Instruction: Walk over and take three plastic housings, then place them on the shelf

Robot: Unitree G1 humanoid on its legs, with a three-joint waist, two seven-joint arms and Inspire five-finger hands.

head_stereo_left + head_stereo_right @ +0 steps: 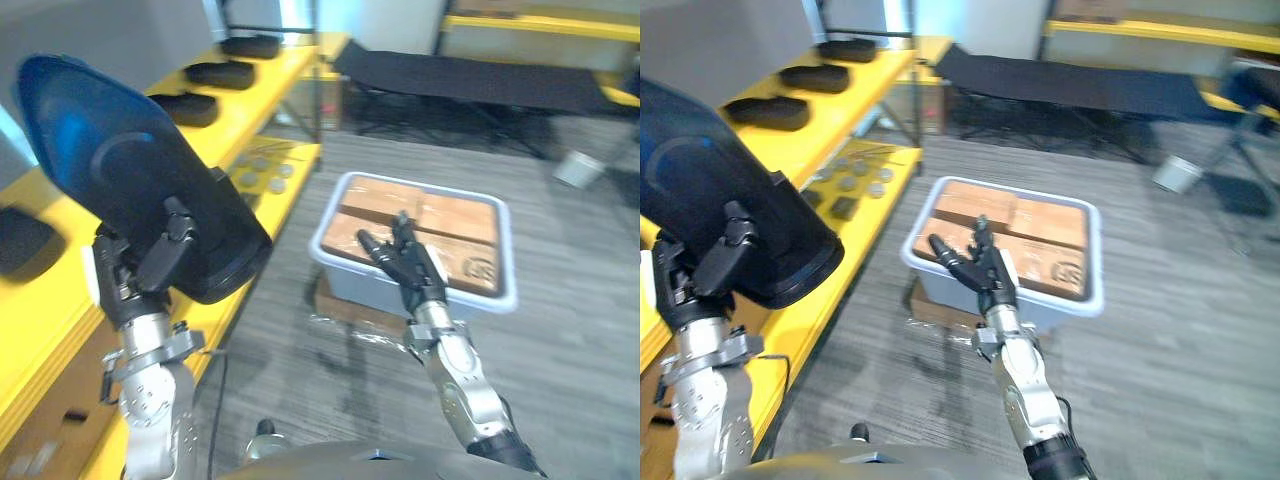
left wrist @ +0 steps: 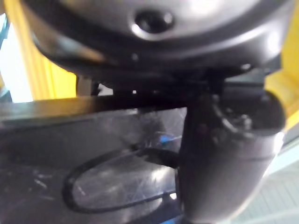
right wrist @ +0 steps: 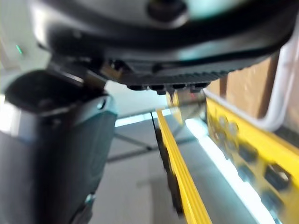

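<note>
A large dark plastic housing [image 1: 120, 170] is held up over the front of the yellow shelf [image 1: 262, 205], tilted, with its glossy face toward me. My left hand [image 1: 150, 268] is shut on its lower edge, and the thumb [image 2: 224, 154] presses on the scratched black surface [image 2: 93, 154]. Three more dark housings [image 1: 186, 108] lie in a row along the shelf's upper level, and another [image 1: 20, 242] lies at the far left. My right hand [image 1: 405, 262] hovers open, fingers spread, above a pale bin [image 1: 508, 292] and holds nothing.
The pale bin on the floor holds brown cardboard boxes [image 1: 455, 225]. Small round parts [image 1: 262, 172] lie on the shelf's lower level. A black cot [image 1: 470, 80] stands at the back, with a white bucket [image 1: 578, 168] to its right. The floor is grey planks.
</note>
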